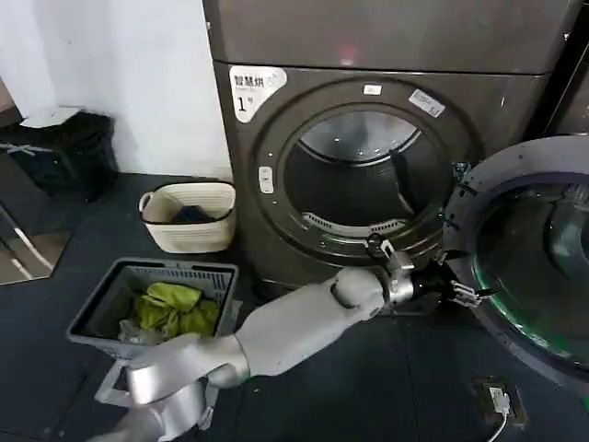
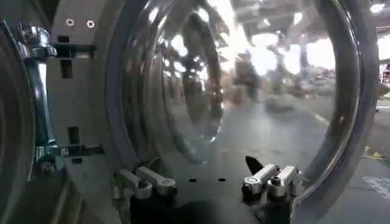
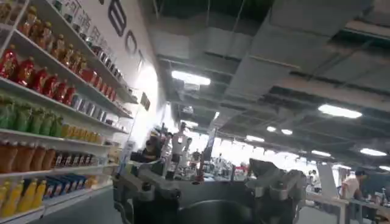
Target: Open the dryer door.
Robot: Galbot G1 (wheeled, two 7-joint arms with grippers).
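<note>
The dryer door (image 1: pixel 529 253) stands swung wide to the right of the dryer (image 1: pixel 368 157), hinged at the right edge of the front panel, and the drum opening (image 1: pixel 354 175) is exposed. Its inner face, with the bulging glass bowl, points left and toward the robot; being round, it has no long axis, and its plane stands upright, roughly square to the front panel.

The left gripper (image 1: pixel 465 295) is at the door's lower inner rim, fingers (image 2: pixel 268 179) spread and pinching nothing. The right gripper (image 3: pixel 207 195) is parked away from the machine, fingers apart, empty.

Risks, as judged:
- A careless retreat could snag the rim and drag the door back toward closing
- Further pushing could strain the hinge, since the door looks near full travel
- The laundry basket (image 1: pixel 152 308) on the floor lies close under the left arm's elbow and could be knocked
</note>
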